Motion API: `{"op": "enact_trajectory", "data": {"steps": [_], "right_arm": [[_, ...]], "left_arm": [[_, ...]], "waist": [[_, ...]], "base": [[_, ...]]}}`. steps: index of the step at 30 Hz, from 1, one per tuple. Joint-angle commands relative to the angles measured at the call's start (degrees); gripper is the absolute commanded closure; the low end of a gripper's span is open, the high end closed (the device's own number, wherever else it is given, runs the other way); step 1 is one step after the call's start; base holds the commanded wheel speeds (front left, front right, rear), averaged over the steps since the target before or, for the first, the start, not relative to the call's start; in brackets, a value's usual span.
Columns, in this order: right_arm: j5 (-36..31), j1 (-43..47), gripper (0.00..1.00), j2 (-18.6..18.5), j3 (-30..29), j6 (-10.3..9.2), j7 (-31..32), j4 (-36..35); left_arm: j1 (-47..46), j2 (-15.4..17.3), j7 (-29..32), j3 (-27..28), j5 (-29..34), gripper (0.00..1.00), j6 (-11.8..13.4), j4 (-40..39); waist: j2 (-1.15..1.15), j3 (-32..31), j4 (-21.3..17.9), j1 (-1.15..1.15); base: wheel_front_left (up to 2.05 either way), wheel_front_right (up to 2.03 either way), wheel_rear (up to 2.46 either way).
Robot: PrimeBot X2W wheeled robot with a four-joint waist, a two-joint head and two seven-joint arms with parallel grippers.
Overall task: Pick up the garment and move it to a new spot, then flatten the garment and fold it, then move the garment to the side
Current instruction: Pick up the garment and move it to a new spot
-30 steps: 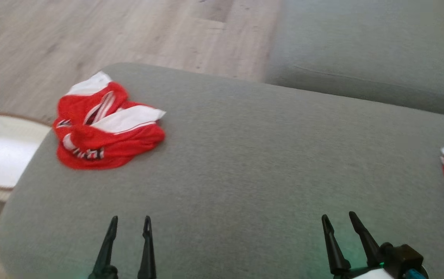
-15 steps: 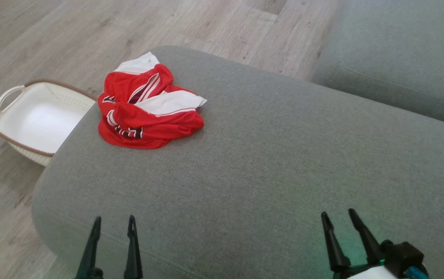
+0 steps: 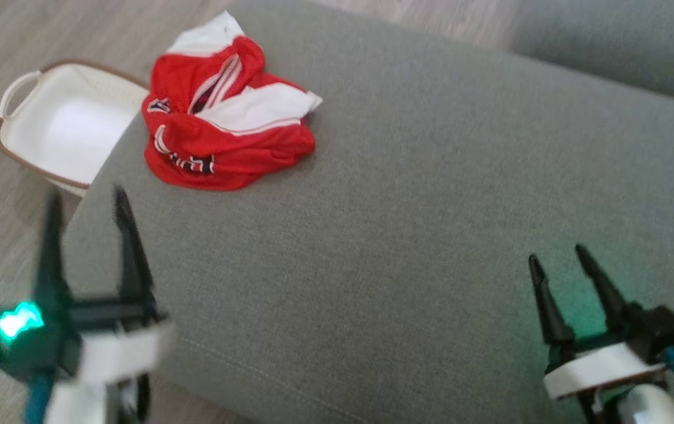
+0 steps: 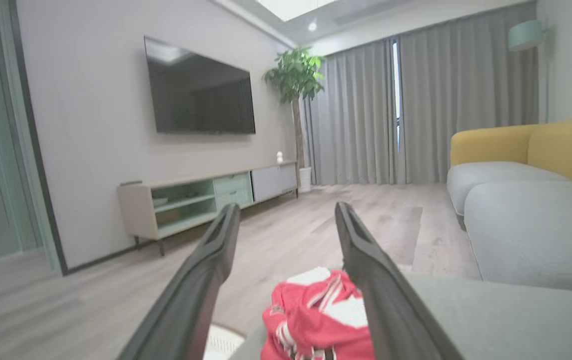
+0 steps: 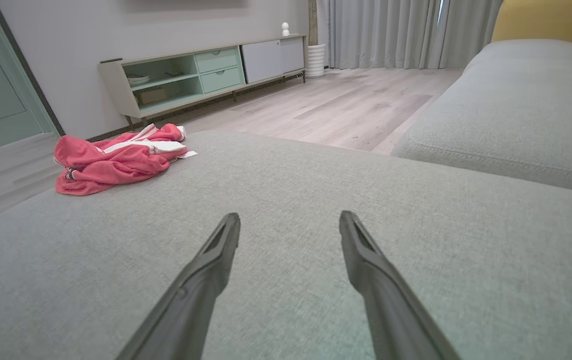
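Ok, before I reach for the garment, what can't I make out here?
Garment: crumpled, print folded under itself, head view; cut by bottom edge, left wrist view.
Basket: right side hidden behind the sofa cushion, head view.
Left pincer: motion-blurred, head view.

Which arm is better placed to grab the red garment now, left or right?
Left. The open left gripper points at the red garment, just ahead; the open right gripper is farther off across the grey cushion.
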Motion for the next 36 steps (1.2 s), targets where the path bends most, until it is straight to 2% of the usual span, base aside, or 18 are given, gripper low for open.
{"op": "enact_trajectory", "data": {"steps": [1, 4, 8, 9, 10, 14, 18, 21, 25, 32, 33, 34, 35, 36], "right_arm": [[-0.9, -2.3, 0.00, -2.3, 0.7, -0.04, -0.8, -2.3], [-1.7, -3.9, 0.00, -4.4, 0.4, -0.04, -0.8, -3.0], [-2.4, -5.5, 0.00, -7.4, -0.4, -0.04, 0.0, -4.7], [-2.4, -5.5, 0.00, -7.4, -0.4, -0.04, 0.0, -4.7], [-2.6, -6.0, 0.00, -8.3, -0.8, -0.04, 0.6, -5.6], [-2.9, -7.5, 0.00, -11.4, -1.9, -0.04, 3.9, -10.2], [-3.0, -8.1, 0.00, -13.6, -2.1, -0.04, 7.4, -14.7], [-3.0, -8.1, 0.00, -14.5, -2.8, -0.04, 9.4, -17.7], [-3.1, -7.8, 0.00, -15.0, -3.6, -0.04, 11.2, -20.7], [-4.1, -7.3, 0.00, -15.8, -4.3, -0.04, 13.2, -24.1], [-4.1, -7.3, 0.00, -15.8, -4.4, -0.04, 13.4, -24.5], [-4.2, -7.3, 0.00, -16.0, -4.6, -0.04, 13.7, -24.8], [-4.3, -7.4, 0.00, -16.1, -4.7, -0.04, 14.0, -25.1], [-4.3, -7.5, 0.00, -16.2, -4.6, -0.04, 14.3, -25.5]], "left_arm": [[-7.0, 2.8, -0.3, 3.8, 0.3, 0.00, -1.0, -1.5], [-15.6, 6.7, -0.3, 5.6, 0.2, 0.00, -3.1, 3.5], [-29.6, 10.5, 0.3, 4.7, 0.2, 0.00, -6.4, 13.3], [-29.6, 10.5, 0.3, 4.7, 0.2, 0.00, -6.4, 13.3], [-33.3, 10.8, 1.3, 4.0, -0.1, 0.00, -7.5, 16.4], [-46.6, 11.2, 7.0, 1.6, -2.7, 0.00, -11.1, 31.3], [-55.3, 11.3, 12.9, 0.2, -6.5, 0.00, -12.7, 46.6], [-57.9, 10.9, 15.0, -1.0, -9.9, 0.00, -13.1, 55.8], [-57.6, 10.6, 18.1, -4.9, -15.6, 0.00, -13.2, 64.3], [-54.9, 11.1, 20.1, -10.5, -25.5, 0.00, -13.2, 69.2], [-54.7, 11.2, 20.2, -11.2, -26.6, 0.13, -13.2, 69.3], [-54.6, 11.3, 20.1, -11.7, -28.0, 0.70, -13.2, 69.3], [-54.5, 11.5, 20.0, -12.3, -29.3, 1.00, -13.3, 69.3], [-54.5, 11.9, 19.8, -13.1, -30.2, 1.00, -13.3, 69.2]], "waist": [[0.00, 4.2, -0.5, -0.02], [0.00, 6.1, -1.1, -0.02], [0.00, 8.6, -1.7, -0.02], [0.00, 8.6, -1.7, -0.02], [0.00, 9.5, -1.9, -0.02], [0.00, 12.5, -3.0, -0.02], [0.00, 14.9, -4.7, -0.02], [0.00, 16.7, -5.9, -0.02], [0.00, 18.8, -7.3, -0.02], [0.00, 21.6, -8.5, -0.02], [0.00, 21.9, -8.6, -0.02], [0.00, 22.2, -8.7, -0.02], [0.00, 22.5, -8.7, -0.02], [0.00, 22.9, -8.7, -0.02]], "base": [[0.00, 0.00, 0.00], [0.00, 0.00, 0.00], [0.00, 0.00, 0.00], [0.00, 0.00, 0.00], [0.00, 0.00, 0.00], [0.00, 0.00, 0.00], [0.00, 0.00, 0.00], [0.00, 0.00, 0.00], [0.00, 0.00, 0.00], [0.00, 0.00, 0.00], [0.00, 0.00, 0.00], [0.00, 0.00, 0.00], [0.00, 0.00, 0.00], [0.00, 0.00, 0.00]]}}
